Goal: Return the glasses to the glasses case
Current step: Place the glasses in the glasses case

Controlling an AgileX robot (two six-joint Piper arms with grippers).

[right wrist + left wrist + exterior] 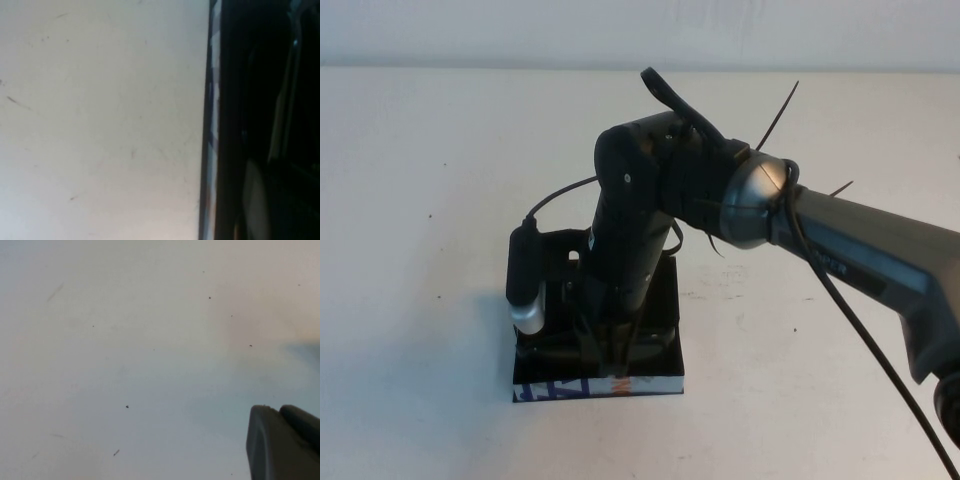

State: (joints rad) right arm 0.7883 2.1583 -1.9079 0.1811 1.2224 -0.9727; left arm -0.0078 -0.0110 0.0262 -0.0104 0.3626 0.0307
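Observation:
The glasses case (665, 300) stands open at the table's middle, matte black, its white printed side (570, 388) facing me. My right gripper (610, 358) reaches straight down into the case, and the arm covers most of the inside. The glasses are hidden under the arm in the dark interior, and I cannot make them out. The right wrist view shows the case's white side (212, 100) on edge beside a black inside. My left gripper (280, 440) is out of the high view. Its left wrist view shows it shut and empty over bare table.
The pale table (430, 200) surrounds the case on all sides. The right arm's cables (850, 320) hang along its forearm. A back wall runs along the far edge (470, 40).

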